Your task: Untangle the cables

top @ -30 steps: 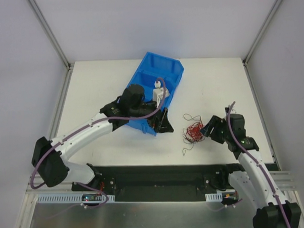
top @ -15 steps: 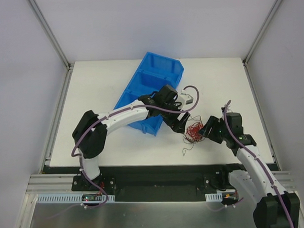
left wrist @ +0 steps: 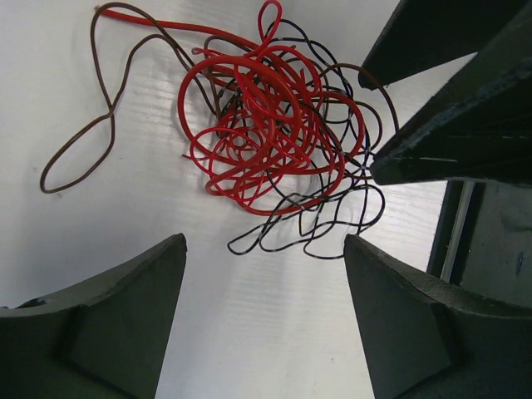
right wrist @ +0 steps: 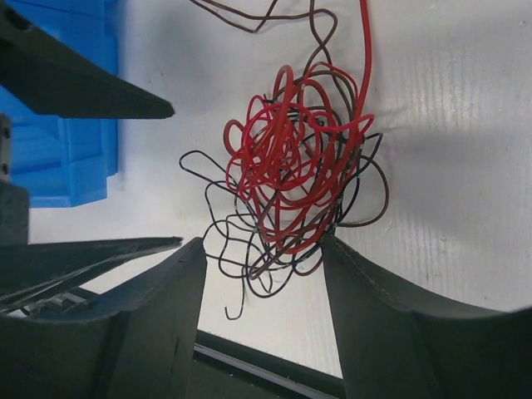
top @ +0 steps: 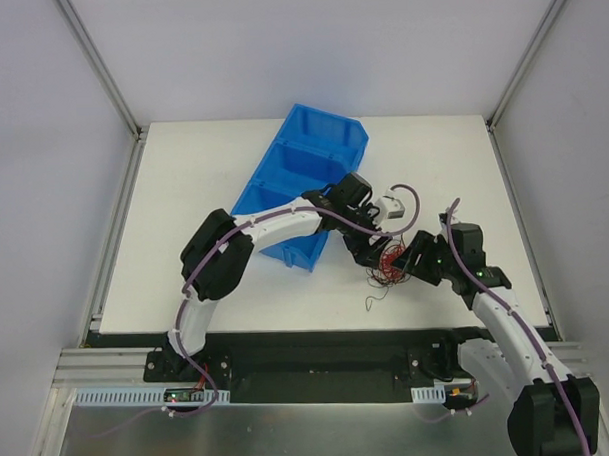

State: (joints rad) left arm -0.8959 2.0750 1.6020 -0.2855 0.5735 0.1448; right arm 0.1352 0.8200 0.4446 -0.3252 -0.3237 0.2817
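White desk (top: pixel 183 192), pale grey walls. Left claw (left wrist: pixel 262 274) moved off the blue bin (top: pixel 302 168) over the cables (top: pixel 388 262); fingers apart. Right claw (right wrist: pixel 262 249) apart too.

1. A white table (top: pixel 193 182) fills the middle of the top view; its surface shows fine parallel ribs in both wrist views.
2. A blue plastic bin (top: pixel 312 148) sits on the table, left of its centre and reaching toward its far edge, turned askew to the table's sides. Cross walls split it into compartments.
3. Two aluminium posts (top: pixel 99 65) rise slanting from the table's far corners.
4. Plain grey walls (top: pixel 308 48) stand behind and beside the table.
5. A black strip (top: pixel 319 350) runs along the table's near edge.
6. A brushed metal sheet (top: pixel 292 439) lies nearer than that strip, bordered by a white slotted duct (top: pixel 120 398).
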